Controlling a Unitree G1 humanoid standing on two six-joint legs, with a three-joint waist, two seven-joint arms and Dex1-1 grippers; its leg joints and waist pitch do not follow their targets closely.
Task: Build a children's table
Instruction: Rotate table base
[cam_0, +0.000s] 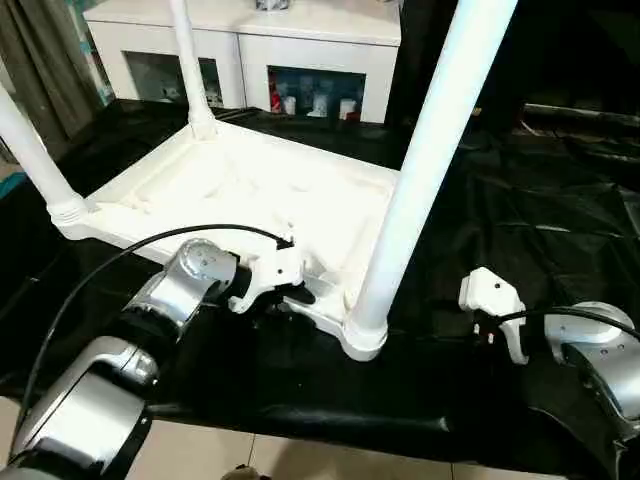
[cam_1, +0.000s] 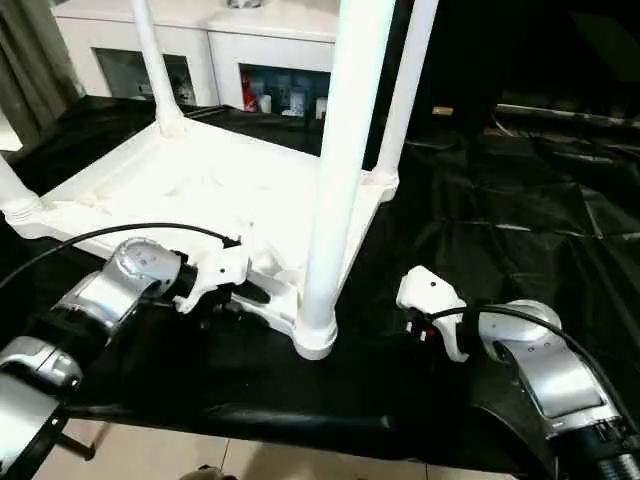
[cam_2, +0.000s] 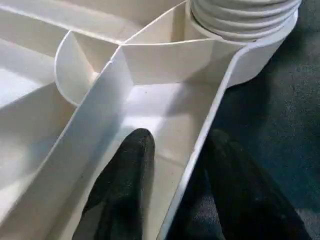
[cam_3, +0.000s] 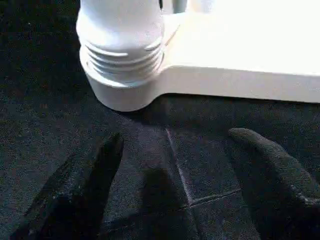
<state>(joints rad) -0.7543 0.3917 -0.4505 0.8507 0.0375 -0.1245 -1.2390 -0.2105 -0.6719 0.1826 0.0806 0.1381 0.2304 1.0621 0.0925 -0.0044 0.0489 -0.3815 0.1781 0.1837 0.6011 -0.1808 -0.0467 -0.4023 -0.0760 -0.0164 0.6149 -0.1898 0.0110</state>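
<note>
Left tool (cam_0: 285, 295): positioned at the near edge of the white plastic tabletop (cam_0: 250, 190), which lies upside down on the black sheet (cam_0: 520, 220) with its ribbed underside facing up. In the left wrist view, one black finger (cam_2: 127, 185) sits inside a rib compartment and the other finger lies outside the rim wall (cam_2: 200, 165), on the sheet side. The jaws straddle the rim, partly closed; whether the pads press the wall cannot be determined.

Just beyond the left tool's fingertips: the near corner socket (cam_0: 365, 335), carrying an upright white tubular leg (cam_0: 425, 160). The ribbed collar of this leg (cam_2: 240, 20) is seated in the socket.

Further legs stand in the other sockets: one at the left corner (cam_0: 35, 155), one at the far corner (cam_0: 190, 70), and one at the far right corner (cam_1: 405, 90).

Right tool (cam_0: 495, 320): located on the other side of the near corner socket, apart from the tabletop, over the black sheet. Its two black fingers (cam_3: 80, 195) are spread wide and hold nothing. The socket and leg collar (cam_3: 122, 55) lie ahead of the fingertips, with bare sheet between.

Beyond the tabletop: a white glass-door cabinet (cam_0: 300, 50)
</note>
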